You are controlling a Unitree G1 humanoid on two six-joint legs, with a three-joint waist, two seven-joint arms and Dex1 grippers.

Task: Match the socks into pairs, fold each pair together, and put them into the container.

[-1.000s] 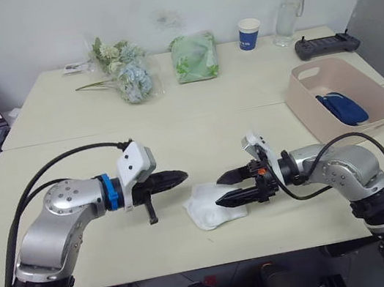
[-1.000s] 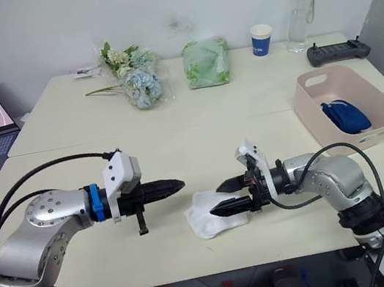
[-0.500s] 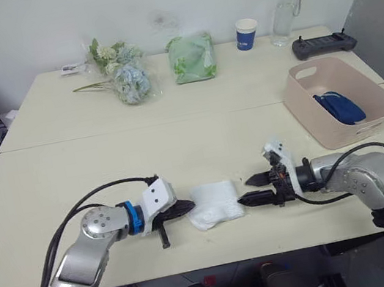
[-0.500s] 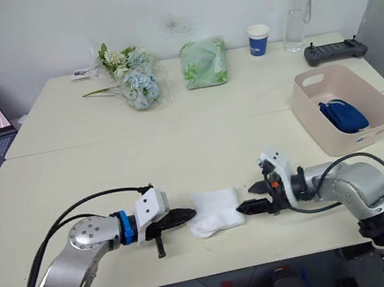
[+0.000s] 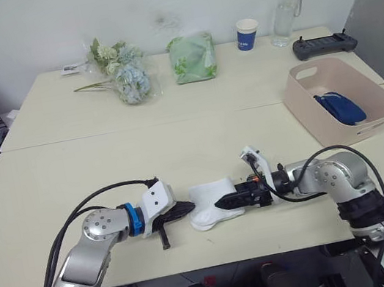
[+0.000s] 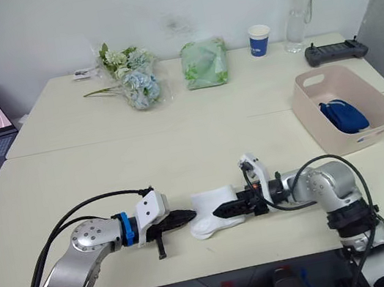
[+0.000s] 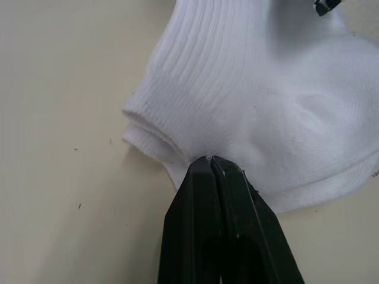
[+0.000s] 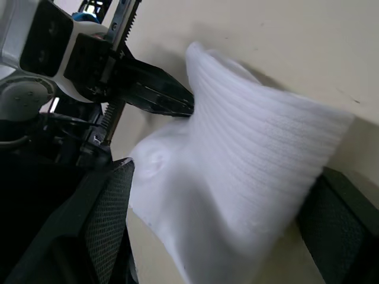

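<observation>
Nearest me, the white socks (image 5: pixel 212 203) lie as one folded bundle close to the front edge of the table (image 5: pixel 177 142), the long axis running side to side between my two arms. The ribbed cuffs point toward my left arm, and the doubled layers show there at the opening.

My left gripper (image 5: pixel 186 208) lies low on the table with its tips at the cuff end of the bundle. In my left wrist view its two black fingers (image 7: pixel 220 195) are pressed together with no gap, their points touching the edge of the white knit; I cannot tell whether any cloth is caught between them.

My right gripper (image 5: pixel 226 201) reaches in from the opposite end, its fingers spread wide with the white bundle between them. The right end of the bundle still lies on the table there.

Farther back and to the right of the white socks stands the pink container (image 5: pixel 340 97), with dark navy socks (image 5: pixel 339 106) lying inside it.

Beyond the socks, along the far side of the table, lie a bunch of flowers (image 5: pixel 122 74), a green bag (image 5: pixel 193 57) and a blue-and-white cup (image 5: pixel 247 34).
</observation>
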